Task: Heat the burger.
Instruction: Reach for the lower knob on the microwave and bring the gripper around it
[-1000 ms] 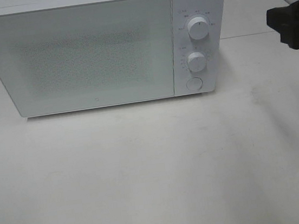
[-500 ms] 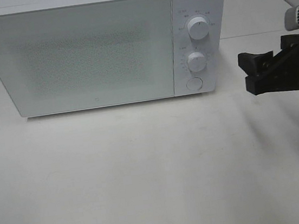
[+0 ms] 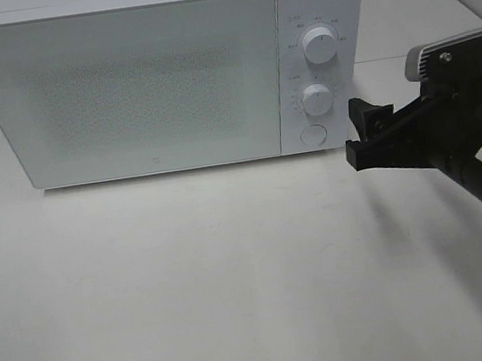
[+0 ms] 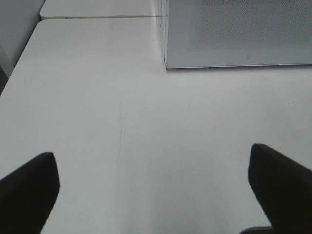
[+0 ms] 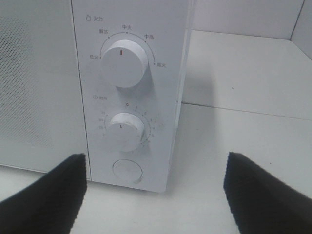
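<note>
Table (image 3: 236, 287) comes first, white and flat, close to me. The left gripper (image 4: 153, 187) hangs just over it on the near left, in front of the microwave's near left corner. Its two dark fingers are far apart and nothing is between them. Farther back on the right, the right gripper (image 3: 358, 132) pokes in from the right side. Its fingers are apart too and hold nothing. Its tips sit just right of the round button (image 3: 312, 135) and do not touch it. Behind stands the white microwave (image 3: 149, 77) with its door (image 3: 124, 89) shut. The lower knob (image 3: 316, 99) and upper knob (image 3: 319, 45) are above the button. I cannot see the burger, so I cannot tell where it lies from either gripper.
</note>
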### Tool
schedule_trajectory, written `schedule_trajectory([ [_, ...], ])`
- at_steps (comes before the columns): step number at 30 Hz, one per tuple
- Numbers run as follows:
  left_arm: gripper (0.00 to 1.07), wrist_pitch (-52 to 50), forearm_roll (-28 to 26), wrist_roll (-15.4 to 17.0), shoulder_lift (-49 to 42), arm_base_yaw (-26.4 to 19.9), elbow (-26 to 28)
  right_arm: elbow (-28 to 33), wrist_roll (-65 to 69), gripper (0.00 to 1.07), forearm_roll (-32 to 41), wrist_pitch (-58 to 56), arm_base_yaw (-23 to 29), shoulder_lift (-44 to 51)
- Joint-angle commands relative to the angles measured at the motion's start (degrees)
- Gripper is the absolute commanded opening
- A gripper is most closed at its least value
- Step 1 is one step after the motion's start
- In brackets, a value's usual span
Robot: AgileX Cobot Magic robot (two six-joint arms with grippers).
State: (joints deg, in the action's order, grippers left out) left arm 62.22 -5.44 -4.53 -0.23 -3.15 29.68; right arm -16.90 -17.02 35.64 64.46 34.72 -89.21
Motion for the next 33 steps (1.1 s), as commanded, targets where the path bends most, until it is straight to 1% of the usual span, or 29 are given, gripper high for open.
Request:
schedule_trajectory([
  [1,0.98,-0.7,-0.2,0.1,-1.3,-0.2,-0.1,-0.9,-1.1,0.76,7.4,4.0,3.7,-2.9],
  [4,0.98,-0.7,-0.2,0.1,-1.3,-0.2,-0.1,-2.4,-2.6,0.76,9.2,4.0,4.9,-4.8],
  [7,0.98,-0.7,-0.2,0.1,-1.3,-0.2,-0.1,-3.6,-3.0,0.76,9.2,4.1,5.5,-5.9],
  [8,0.98,-0.7,-0.2,0.1,-1.3,-0.2,-0.1,-3.6,-3.0,0.76,9.2,4.1,5.5,-5.9],
  [10,0.98,-0.7,-0.2,0.1,-1.3,-0.2,-0.1,-6.0,-3.1,0.76,9.1,5.3,5.5,-8.5],
  [13,0.98,-0.7,-0.2,0.1,-1.3,-0.2,-0.1,-7.6,-3.2,0.76,9.1,6.4,5.5,-10.4],
  [19,0.98,-0.7,-0.2,0.1,-1.3,-0.2,-0.1,-10.8,-1.8,0.76,9.1,6.2,5.5,-13.6],
  [24,0.98,-0.7,-0.2,0.1,-1.3,-0.2,-0.1,-12.6,-1.2,0.76,9.5,5.7,5.5,-14.0],
  [27,0.98,-0.7,-0.2,0.1,-1.3,-0.2,-0.1,-14.0,-1.2,0.76,12.3,5.6,5.5,-14.0],
  [28,0.98,-0.7,-0.2,0.1,-1.3,-0.2,-0.1,-14.8,-1.3,0.76,15.2,5.7,5.5,-14.0],
  [29,0.98,-0.7,-0.2,0.1,-1.3,-0.2,-0.1,-14.8,-1.3,0.76,15.2,5.7,5.5,-14.0],
  [31,0.98,-0.7,-0.2,0.1,-1.3,-0.2,-0.1,-15.7,-1.4,0.76,17.5,5.7,5.5,-14.0],
  [33,0.98,-0.7,-0.2,0.1,-1.3,-0.2,-0.1,-16.3,-1.4,0.76,17.5,5.8,5.5,-14.5],
])
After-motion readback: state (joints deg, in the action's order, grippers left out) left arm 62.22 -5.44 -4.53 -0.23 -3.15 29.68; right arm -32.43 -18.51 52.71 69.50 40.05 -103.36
